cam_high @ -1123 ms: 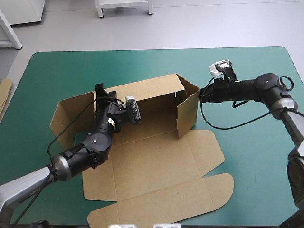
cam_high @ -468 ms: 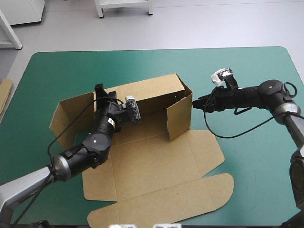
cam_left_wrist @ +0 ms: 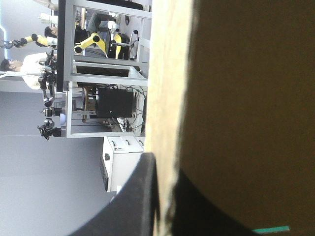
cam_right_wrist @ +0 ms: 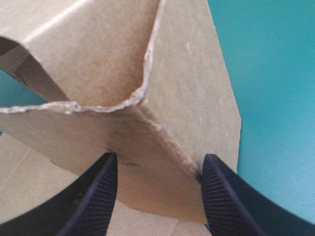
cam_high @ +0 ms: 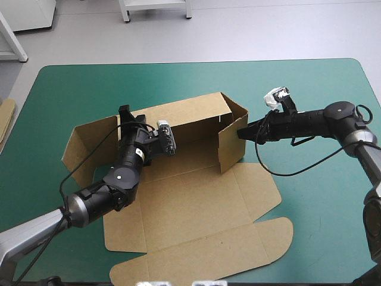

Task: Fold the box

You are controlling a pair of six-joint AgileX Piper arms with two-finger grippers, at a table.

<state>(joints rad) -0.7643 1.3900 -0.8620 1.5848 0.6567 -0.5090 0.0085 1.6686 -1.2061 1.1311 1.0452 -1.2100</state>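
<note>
Where the brown box [cam_high: 190, 202] sits mid-table, its lid [cam_high: 202, 262] flat toward the near edge of the teal-green cover [cam_high: 321, 238], the board looks light and stiff, bending only at its scores. The left gripper [cam_left_wrist: 167, 211] pinches the raised back wall [cam_high: 190, 116]. Farther off, the right gripper [cam_right_wrist: 158, 160] is spread, against the outside of the end flap [cam_high: 232, 146]; hold low by the fold, I'd say.
</note>
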